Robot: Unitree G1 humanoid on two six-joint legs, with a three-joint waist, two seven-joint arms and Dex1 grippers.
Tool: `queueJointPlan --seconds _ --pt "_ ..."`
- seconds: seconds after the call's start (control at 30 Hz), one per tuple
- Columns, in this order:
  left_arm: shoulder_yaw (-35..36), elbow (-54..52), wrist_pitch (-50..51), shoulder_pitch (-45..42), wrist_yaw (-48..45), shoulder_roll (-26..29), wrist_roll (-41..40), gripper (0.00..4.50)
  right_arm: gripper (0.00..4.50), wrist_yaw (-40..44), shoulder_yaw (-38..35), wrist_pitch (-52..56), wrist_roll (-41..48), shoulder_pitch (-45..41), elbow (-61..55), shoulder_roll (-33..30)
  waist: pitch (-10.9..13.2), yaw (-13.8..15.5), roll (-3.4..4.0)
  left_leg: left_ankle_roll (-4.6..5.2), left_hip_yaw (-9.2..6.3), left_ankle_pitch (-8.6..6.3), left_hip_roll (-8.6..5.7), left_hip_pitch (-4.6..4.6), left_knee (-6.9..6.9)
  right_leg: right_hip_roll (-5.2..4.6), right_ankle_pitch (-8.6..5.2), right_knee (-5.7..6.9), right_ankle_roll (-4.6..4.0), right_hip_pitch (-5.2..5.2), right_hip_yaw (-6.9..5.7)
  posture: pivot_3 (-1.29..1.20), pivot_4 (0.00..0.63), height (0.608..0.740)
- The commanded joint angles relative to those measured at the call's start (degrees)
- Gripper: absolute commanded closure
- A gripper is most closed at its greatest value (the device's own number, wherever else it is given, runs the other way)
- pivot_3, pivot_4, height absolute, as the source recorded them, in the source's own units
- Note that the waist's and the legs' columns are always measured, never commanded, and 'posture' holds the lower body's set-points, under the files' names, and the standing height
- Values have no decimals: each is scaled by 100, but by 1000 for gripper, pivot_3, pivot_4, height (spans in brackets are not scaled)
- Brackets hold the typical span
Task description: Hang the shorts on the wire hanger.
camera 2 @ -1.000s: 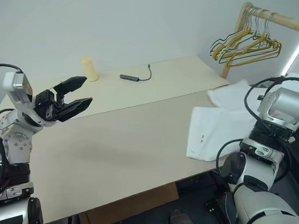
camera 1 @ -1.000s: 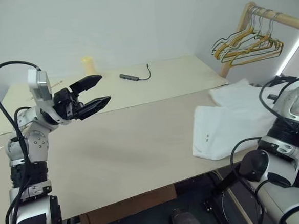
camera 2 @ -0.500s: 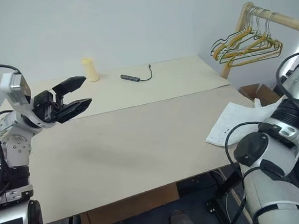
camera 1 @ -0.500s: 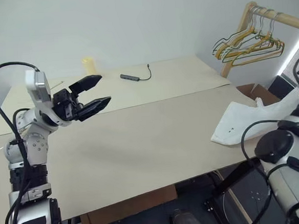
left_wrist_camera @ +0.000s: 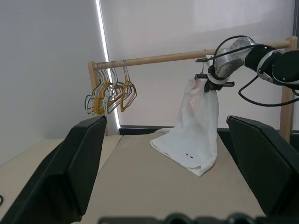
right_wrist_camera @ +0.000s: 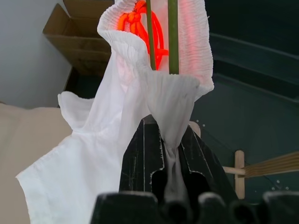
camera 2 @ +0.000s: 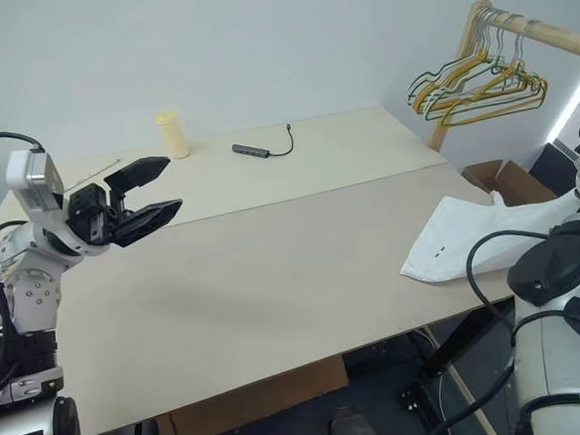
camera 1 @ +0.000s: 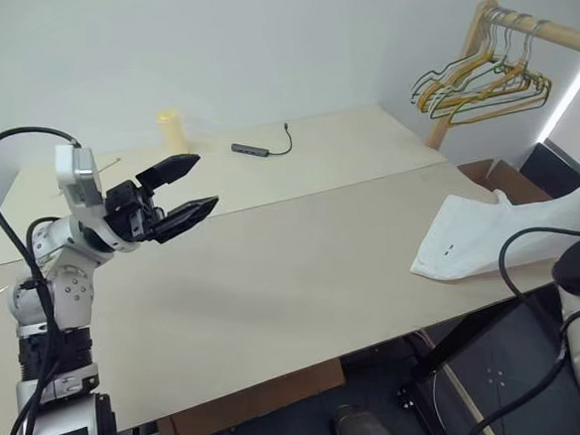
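Observation:
The white shorts [camera 1: 476,236] trail from the table's right edge up and off to the right. In the left wrist view they hang as a long drape [left_wrist_camera: 195,133] from my right gripper [left_wrist_camera: 207,87], which is raised just under the wooden rail. The right wrist view shows that gripper [right_wrist_camera: 167,125] shut on the gathered waistband, with an orange drawstring above it. Two thin olive rods [right_wrist_camera: 172,32] cross the waistband; I cannot tell whether they belong to the wire hanger. My left gripper [camera 1: 206,181] hovers open and empty over the table's left side.
A wooden rail [camera 1: 541,33] at the far right carries bunched yellow and green hangers [camera 1: 480,83]. A yellow cylinder [camera 1: 171,129] and a dark adapter with a cable [camera 1: 255,150] lie at the table's [camera 1: 275,288] far edge. A cardboard box [camera 1: 496,175] sits below the rail.
My right arm has swung right and up, pulling the shorts from a flat heap on the table to a drape off its right edge. The left gripper has stayed put.

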Motion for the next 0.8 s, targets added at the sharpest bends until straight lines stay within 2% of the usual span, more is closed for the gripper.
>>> queueJointPlan --seconds 0.03,0.23,0.37,0.57,0.67,0.8 --pt "126 -204 52 -14 16 94 -145 35 4500 -140 113 -85 188 -74 97 -83 0 2 0 0 0 0 1 0 0 0 0 -4 1 2 -1 -109 0 740" --pt "81 -223 46 -24 -3 86 -129 35 4500 -108 411 -166 250 97 94 -44 0 10 0 0 -2 0 0 -1 0 0 3 -11 4 4 0 -109 0 740" --pt "79 -250 65 -34 -13 79 -136 0 3203 -25 651 -288 232 177 62 -60 0 11 0 0 -2 0 0 -2 0 -1 3 -12 5 3 0 -106 0 740" --pt "83 -287 94 -11 -47 68 -151 0 982 -295 943 -387 54 335 -105 -2 1 14 2 0 -2 0 0 -1 -4 1 3 -12 5 3 0 -105 0 740" --pt "128 -288 74 -2 -50 8 -201 0 54 -411 1141 -399 -19 441 -306 23 1 19 3 0 -2 0 -1 -1 -4 -1 3 -13 6 3 1 -106 0 740" --pt "153 -330 121 12 -143 -9 -369 0 54 -663 1596 -483 -324 634 -763 119 2 19 3 1 -4 0 0 -2 -4 0 4 -13 6 1 1 -106 0 740"
